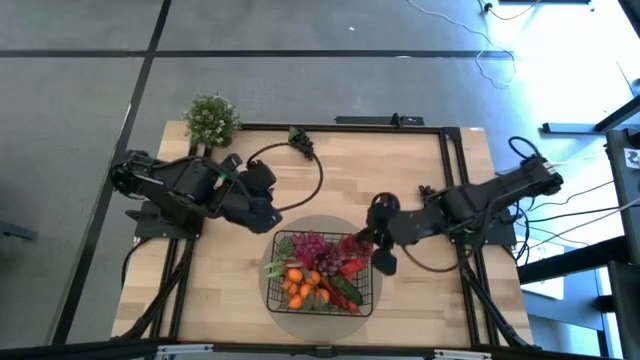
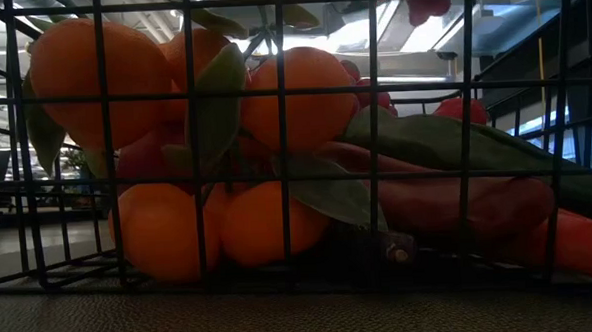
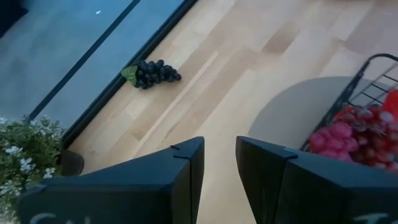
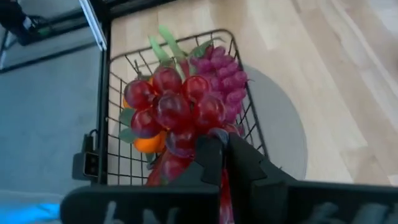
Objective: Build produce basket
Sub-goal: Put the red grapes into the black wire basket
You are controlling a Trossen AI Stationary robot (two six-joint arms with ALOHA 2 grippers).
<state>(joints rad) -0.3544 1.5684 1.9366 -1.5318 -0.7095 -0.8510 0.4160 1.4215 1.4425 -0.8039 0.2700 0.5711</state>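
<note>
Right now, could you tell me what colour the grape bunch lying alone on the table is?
The lone grape bunch is black with a green leaf, clearest in the left wrist view.

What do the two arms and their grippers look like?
Both arms are black with bulky joints. The left arm and right arm trail black cables. The left gripper has flat, blocky black fingers; the right gripper has black fingers too.

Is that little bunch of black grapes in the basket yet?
Out. The black grapes lie on the bare wood near the table's far edge, well apart from the basket, which already holds other produce.
</note>
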